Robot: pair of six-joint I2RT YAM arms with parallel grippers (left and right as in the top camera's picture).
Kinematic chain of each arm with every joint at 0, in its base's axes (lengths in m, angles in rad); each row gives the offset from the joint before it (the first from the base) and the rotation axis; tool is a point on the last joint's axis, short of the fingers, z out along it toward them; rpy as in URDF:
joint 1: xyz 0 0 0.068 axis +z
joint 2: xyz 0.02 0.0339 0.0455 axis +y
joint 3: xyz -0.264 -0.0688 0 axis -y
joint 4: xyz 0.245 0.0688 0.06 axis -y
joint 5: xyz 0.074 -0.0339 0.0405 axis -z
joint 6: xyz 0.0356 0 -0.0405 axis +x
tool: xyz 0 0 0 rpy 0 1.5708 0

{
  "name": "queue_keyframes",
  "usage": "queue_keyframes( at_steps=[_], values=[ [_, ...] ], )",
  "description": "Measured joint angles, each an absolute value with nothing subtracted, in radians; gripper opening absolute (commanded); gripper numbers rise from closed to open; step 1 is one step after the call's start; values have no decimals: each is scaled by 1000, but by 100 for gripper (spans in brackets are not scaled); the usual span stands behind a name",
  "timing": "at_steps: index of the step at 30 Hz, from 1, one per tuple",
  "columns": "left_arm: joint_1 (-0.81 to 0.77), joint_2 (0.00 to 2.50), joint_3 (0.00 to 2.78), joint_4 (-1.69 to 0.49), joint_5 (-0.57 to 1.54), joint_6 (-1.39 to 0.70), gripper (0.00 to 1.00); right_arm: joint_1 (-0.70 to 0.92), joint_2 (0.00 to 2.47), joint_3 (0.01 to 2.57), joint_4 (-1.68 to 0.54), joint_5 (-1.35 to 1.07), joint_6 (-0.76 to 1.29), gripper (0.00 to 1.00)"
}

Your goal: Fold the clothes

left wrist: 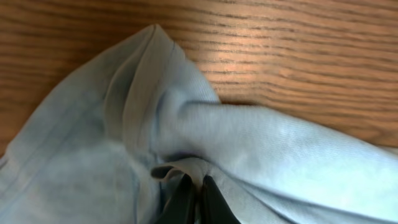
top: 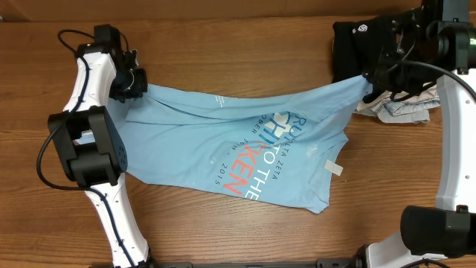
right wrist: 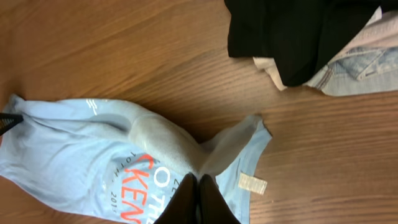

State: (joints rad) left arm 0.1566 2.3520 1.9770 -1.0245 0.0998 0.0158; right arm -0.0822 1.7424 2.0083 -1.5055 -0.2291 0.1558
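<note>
**Two arms grip blue T-shirt at opposite ends**

The left fingers (left wrist: 181, 200) are closed tight on a bunched fold of the light blue T-shirt (left wrist: 280, 143), the cloth gathering into creases where it enters the pinch. In the right wrist view, the right fingers (right wrist: 185, 200) are likewise clamped together on the same T-shirt (right wrist: 74, 137), with thin fabric drawn up to them in a narrow peak. A small white label (right wrist: 252, 183) sits on the cloth just beside that grip.

From overhead, the T-shirt (top: 223, 141) stretches across the middle of the wooden worktop (top: 223, 37), its upper edge pulled between the left fingers (top: 138, 83) at one end and the right fingers (top: 370, 82) at the other. The rest of the garment lies spread below that line, rumpled, with white and orange-red lettering (top: 245, 167) facing up and running sideways.

Behind the right arm, at the far corner of the worktop, a black garment (top: 353, 41) lies next to a small heap of beige and pale blue cloth (top: 405, 110), near the gripped end of the T-shirt.
</note>
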Motion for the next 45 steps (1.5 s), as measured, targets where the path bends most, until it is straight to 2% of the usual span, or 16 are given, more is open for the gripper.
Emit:
queue_keyframes(
  at_steps=[10,18,27,33,39,45],
  values=[
    [166,2293,2509,-1239,105,-2,4,-82,1742,2078,-1494,-229,144,4],
    [201,2032,2804,-1296,7,-10,4,-85,1678,2333,-1505,-186,124,4],
    [351,1705,2856,-1303,-104,-25,4,-85,1526,2569,-1520,-175,111,4],
    [458,1562,2868,-1308,-152,-28,4,-85,1375,2612,-1497,-176,110,4],
    [484,1548,2859,-1320,-163,-51,4,-85,1298,2629,-1459,-164,108,4],
    [485,1641,2785,-1284,-159,-70,4,-85,1365,2622,-1459,-165,107,4]
  ],
)
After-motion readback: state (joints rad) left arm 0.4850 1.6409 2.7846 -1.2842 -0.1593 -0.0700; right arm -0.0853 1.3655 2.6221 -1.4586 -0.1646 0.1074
